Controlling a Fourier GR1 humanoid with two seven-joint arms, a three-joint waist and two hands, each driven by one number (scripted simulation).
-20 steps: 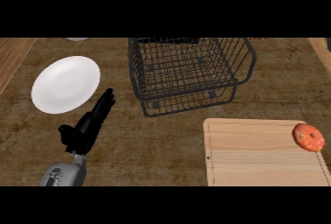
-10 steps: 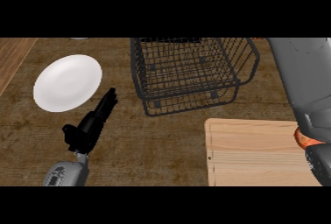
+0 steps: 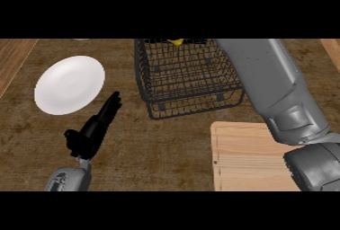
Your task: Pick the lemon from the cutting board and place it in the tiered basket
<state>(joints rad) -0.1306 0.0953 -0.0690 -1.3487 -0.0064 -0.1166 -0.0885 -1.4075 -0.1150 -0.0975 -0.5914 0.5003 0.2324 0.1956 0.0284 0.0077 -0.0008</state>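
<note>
The wooden cutting board (image 3: 242, 157) lies at the lower right, and my grey right forearm (image 3: 279, 94) crosses its right part. No lemon shows on the bare part of the board. The arm covers the spot where a round orange-red fruit lay. The black wire tiered basket (image 3: 189, 76) stands at the top centre, and a small yellow thing (image 3: 176, 42) shows at its far edge. My right hand shows nowhere. My left hand (image 3: 93, 128) rests open on the counter at the lower left, fingers straight and pointing toward the basket.
A white plate (image 3: 69, 84) lies at the upper left, just beyond my left hand. The dark wooden counter (image 3: 166, 148) runs between the left hand and the board. A lighter wooden strip (image 3: 12, 58) runs along the far left edge.
My right forearm has swung further into view, from the board up past the basket's right side. It hides the orange-red fruit seen earlier. The left hand has barely moved.
</note>
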